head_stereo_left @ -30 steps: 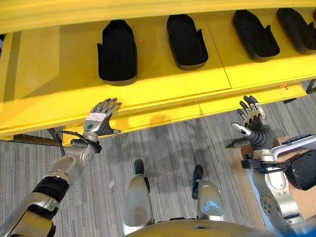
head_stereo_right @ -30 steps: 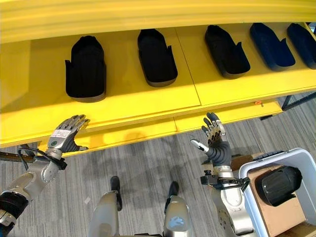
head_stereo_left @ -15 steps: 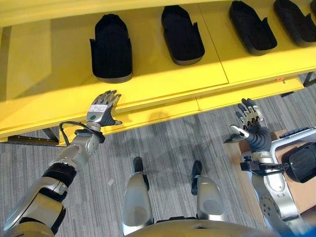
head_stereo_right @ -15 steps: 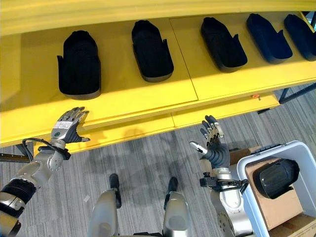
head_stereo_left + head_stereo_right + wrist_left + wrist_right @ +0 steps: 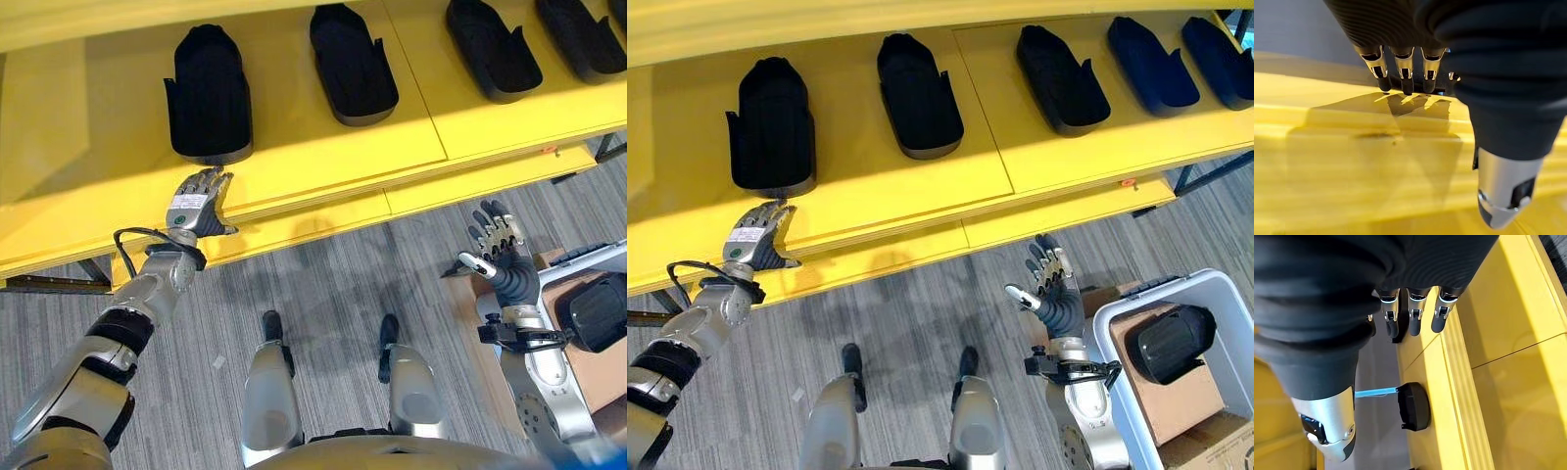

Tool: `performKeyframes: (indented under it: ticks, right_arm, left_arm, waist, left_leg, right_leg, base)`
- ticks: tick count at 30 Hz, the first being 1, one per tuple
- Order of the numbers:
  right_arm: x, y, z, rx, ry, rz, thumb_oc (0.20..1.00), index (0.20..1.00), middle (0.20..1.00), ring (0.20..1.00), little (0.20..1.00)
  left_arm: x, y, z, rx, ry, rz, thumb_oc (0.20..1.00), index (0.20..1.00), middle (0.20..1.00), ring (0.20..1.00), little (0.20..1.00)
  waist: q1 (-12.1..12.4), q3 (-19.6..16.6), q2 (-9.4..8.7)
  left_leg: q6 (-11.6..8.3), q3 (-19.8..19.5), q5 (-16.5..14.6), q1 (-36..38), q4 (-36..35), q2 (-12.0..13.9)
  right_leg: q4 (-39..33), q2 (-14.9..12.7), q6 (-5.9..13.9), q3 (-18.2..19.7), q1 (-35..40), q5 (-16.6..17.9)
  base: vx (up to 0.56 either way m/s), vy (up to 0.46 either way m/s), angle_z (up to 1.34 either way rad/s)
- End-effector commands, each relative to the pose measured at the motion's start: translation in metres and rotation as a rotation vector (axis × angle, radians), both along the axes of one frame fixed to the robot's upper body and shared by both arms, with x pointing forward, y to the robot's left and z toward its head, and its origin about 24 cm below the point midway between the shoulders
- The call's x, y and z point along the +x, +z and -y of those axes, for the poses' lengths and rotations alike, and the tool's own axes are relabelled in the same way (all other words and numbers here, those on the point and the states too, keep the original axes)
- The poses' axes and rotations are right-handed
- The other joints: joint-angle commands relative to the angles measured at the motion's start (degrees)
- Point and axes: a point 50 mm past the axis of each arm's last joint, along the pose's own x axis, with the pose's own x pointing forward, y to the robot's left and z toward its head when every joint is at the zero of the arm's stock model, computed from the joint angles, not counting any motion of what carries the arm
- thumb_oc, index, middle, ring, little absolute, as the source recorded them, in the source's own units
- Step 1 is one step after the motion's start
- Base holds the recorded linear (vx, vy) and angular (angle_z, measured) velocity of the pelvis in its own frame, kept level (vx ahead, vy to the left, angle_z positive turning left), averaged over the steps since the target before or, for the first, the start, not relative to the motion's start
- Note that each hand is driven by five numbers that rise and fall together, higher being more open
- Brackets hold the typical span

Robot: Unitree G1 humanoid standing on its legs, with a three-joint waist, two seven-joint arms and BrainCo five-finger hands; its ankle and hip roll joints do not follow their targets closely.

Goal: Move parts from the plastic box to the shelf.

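Hovering with both hands empty, I have my left hand (image 5: pixel 199 204) spread flat at the near edge of the long yellow shelf (image 5: pixel 323 166), fingers straight, and my right hand (image 5: pixel 1050 290) raised over the grey carpet floor (image 5: pixel 333 284) with fingers fanned apart.

Next thing to move is the black moulded plastic part (image 5: pixel 1169 342) standing on the shelf just ahead of my left fingers. Others like it, black slipper-shaped shells (image 5: pixel 772 122), already stand in a row along the far side of the shelf.

I judge the part to be a rigid hollow shell, light for its bulk, with a smooth, rounded back that could slide under my fingertips. Its raised side walls look like the better hold: thumb on one wall, fingers on the other, near the middle so it does not tip.
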Motion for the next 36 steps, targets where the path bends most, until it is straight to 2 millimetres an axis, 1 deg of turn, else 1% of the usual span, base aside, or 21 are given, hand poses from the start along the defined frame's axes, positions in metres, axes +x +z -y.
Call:
performKeyframes:
  ticks: [1, 8, 16, 33, 36]
  right_arm:
    - [-0.004, 0.028, 0.006, 0.009, -0.007, 0.144, 1.000, 1.000, 1.000, 1.000, 1.000]
    - [-0.005, 0.027, 0.007, 0.001, -0.010, 0.135, 1.000, 1.000, 1.000, 1.000, 1.000]
    - [-0.007, 0.025, 0.007, 0.001, -0.010, 0.126, 1.000, 1.000, 1.000, 1.000, 1.000]
    - [-0.008, 0.023, 0.009, -0.008, -0.013, 0.114, 1.000, 1.000, 1.000, 1.000, 1.000]
    - [-0.009, 0.023, 0.009, -0.004, -0.011, 0.111, 1.000, 1.000, 1.000, 1.000, 1.000]
  left_arm:
    - [0.014, 0.021, -0.002, -0.003, 0.019, 0.058, 1.000, 1.000, 1.000, 1.000, 1.000]
    - [0.022, 0.031, 0.002, 0.014, 0.010, 0.075, 1.000, 1.000, 1.000, 1.000, 1.000]
    - [0.028, 0.042, 0.015, 0.034, -0.043, 0.099, 1.000, 1.000, 1.000, 1.000, 1.000]
    - [0.032, 0.045, 0.036, 0.046, -0.133, 0.101, 1.000, 1.000, 1.000, 1.000, 1.000]
    - [0.031, 0.043, 0.039, 0.040, -0.148, 0.096, 1.000, 1.000, 1.000, 1.000, 1.000]
  waist:
    - [-0.98, -1.44, -0.28]
    - [-1.29, -1.49, -0.24]
    - [-1.63, -1.67, -0.12]
    - [-2.00, -1.99, 0.09]
    - [-1.97, -1.96, 0.21]
  left_leg:
    - [-0.91, -0.23, 2.63, -1.44, 0.83, 2.11]
    - [-0.89, -0.03, 2.52, -1.65, 1.08, 2.28]
    - [-0.76, 0.03, 2.17, -1.83, 1.54, 2.33]
    - [-0.88, 0.32, 2.18, -1.66, 1.39, 2.31]
    - [-0.90, 0.20, 2.28, -1.70, 1.43, 2.32]
  right_leg:
    - [3.10, -0.36, 0.36, 1.80, 0.82, -0.03]
    - [3.26, -0.20, 0.39, 2.31, 0.33, 0.03]
    - [3.72, -0.20, 0.42, 2.77, -0.13, -0.02]
    - [3.99, -0.18, 0.36, 3.32, -0.38, 0.00]
    - [4.13, -0.15, 0.33, 3.36, -0.49, 0.00]
  base:
    - [0.00, 0.001, -0.04]
    - [0.01, 0.006, -0.06]
    - [0.00, 0.000, -0.01]
    - [0.00, 0.000, 0.00]
    - [0.00, 0.000, 0.00]
